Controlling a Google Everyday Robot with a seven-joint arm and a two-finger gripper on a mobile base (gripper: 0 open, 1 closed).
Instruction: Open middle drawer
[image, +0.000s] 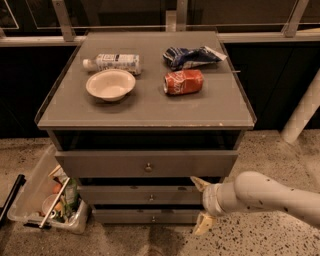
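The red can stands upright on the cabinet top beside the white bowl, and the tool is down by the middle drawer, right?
Not quite. The camera view shows the red can lying on its side, not upright. It is on the cabinet top beside the white bowl, and the tool is down by the middle drawer, at its right end, open.

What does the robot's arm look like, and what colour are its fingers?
The arm is a fat, smooth, off-white tube with small dark specks, ending in a ringed wrist. The gripper, by the right end of the middle drawer, has two pale cream, pointed fingers. No cables show.
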